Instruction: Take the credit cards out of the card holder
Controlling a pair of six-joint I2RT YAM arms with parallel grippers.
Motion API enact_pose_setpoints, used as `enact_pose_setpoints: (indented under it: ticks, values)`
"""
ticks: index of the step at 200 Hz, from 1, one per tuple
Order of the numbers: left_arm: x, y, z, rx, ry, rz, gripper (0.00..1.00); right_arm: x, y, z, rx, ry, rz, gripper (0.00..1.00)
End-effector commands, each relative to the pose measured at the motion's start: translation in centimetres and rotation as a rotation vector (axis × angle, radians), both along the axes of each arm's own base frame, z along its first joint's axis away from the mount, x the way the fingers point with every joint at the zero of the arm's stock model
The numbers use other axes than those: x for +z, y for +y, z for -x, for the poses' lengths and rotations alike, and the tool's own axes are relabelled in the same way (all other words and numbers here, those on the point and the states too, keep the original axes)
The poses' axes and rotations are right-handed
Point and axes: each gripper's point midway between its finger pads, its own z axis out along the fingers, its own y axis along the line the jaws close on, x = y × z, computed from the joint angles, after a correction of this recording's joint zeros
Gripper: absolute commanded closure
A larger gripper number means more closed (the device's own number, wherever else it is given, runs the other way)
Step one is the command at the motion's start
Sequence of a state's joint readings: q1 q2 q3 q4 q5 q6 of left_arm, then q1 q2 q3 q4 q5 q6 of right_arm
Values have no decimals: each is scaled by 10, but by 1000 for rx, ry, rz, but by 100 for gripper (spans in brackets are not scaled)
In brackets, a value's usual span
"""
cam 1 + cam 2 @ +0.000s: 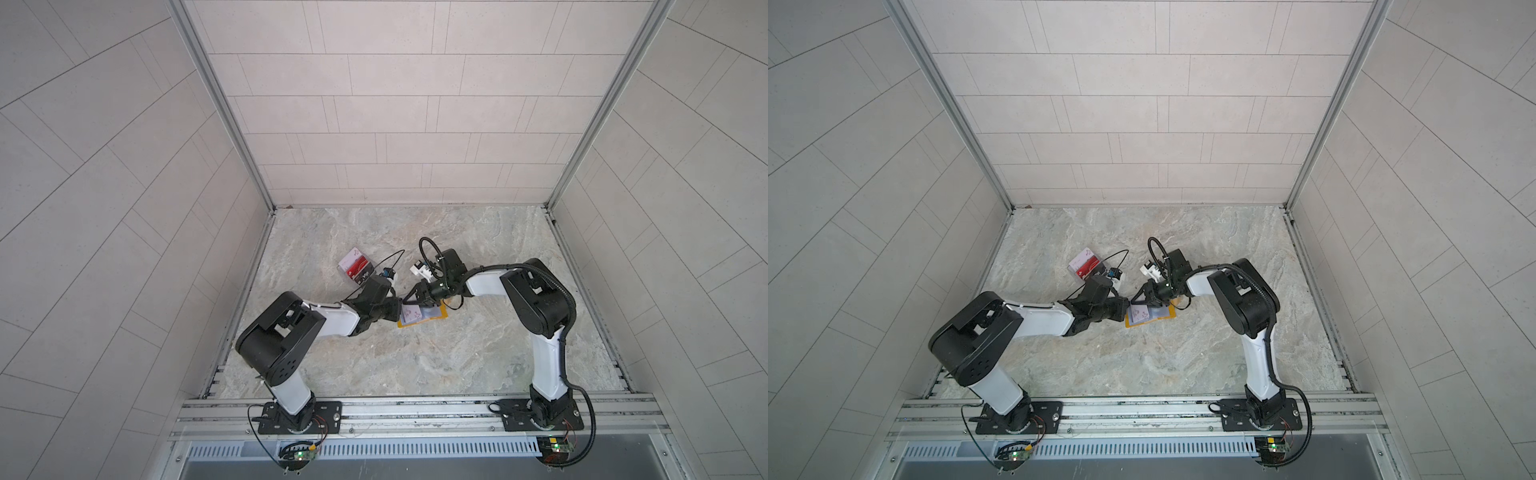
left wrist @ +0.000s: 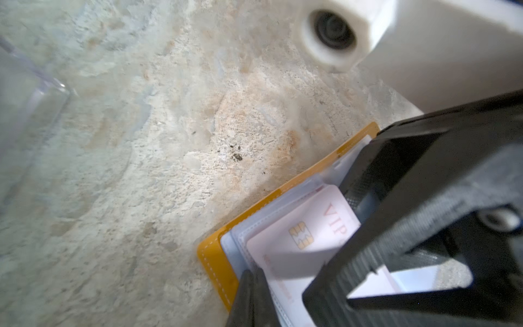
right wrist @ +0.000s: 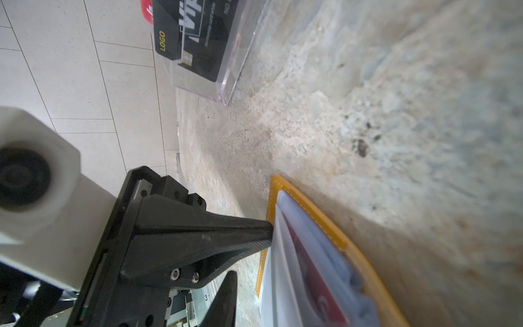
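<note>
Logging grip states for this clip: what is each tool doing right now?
Left tool: closed, tips at the card holder's clear sleeves; whether it pinches anything cannot be told.
Right tool: cannot be told.

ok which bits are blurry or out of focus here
left wrist view: clear box and right arm's camera housing are soft; right wrist view: left arm's camera housing blurs, black card sharp; both top views evenly sharp

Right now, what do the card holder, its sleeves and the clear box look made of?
Card holder: mustard leather-like cover, probably faux, matte, white edge stitching. Sleeves: soft clear bluish plastic, wrinkled, glossy. Clear box: rigid transparent plastic, likely acrylic, thick shiny edges.
</note>
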State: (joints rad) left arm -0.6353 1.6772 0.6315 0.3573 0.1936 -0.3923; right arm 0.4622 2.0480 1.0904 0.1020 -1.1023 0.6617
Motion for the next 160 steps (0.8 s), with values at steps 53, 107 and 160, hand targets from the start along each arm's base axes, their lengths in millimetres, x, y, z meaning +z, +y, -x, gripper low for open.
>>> enact_pose_setpoints:
  ticks: [53, 107, 160]
  values:
    - [-32, 17, 19, 11, 89, -89, 100, 18, -11, 3, 2, 5, -76, 76]
    - [-31, 17, 19, 11, 86, -95, 100, 22, -25, -7, -70, 6, -98, 80]
    - [-29, 16, 17, 9, 85, -92, 100, 29, -35, -12, -113, -7, -123, 82]
